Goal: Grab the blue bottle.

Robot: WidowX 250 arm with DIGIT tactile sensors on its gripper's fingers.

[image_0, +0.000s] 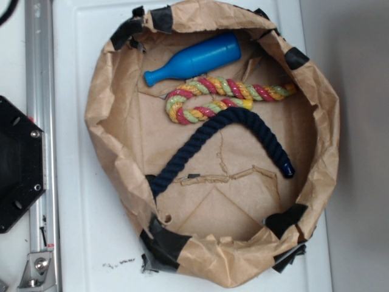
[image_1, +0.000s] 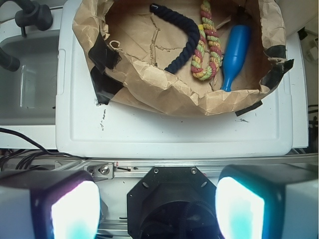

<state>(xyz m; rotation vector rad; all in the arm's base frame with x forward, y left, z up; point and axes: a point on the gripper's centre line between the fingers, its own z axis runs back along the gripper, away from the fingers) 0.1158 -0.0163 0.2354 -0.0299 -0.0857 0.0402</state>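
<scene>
The blue bottle (image_0: 194, 59) lies on its side at the far end of a brown paper bin (image_0: 109, 128), neck pointing left. In the wrist view the blue bottle (image_1: 235, 54) lies at the bin's right, neck toward me. My gripper (image_1: 157, 211) hangs well back from the bin, above the robot's black base. Its two pale fingers (image_1: 75, 211) stand wide apart with nothing between them. The gripper is out of the exterior view.
A multicoloured rope (image_0: 225, 97) lies just beside the bottle, and a dark navy rope (image_0: 225, 137) curves across the bin's middle. The bin sits on a white tray (image_1: 174, 129). An aluminium rail (image_0: 39, 140) and the black base (image_0: 18, 164) lie left of it.
</scene>
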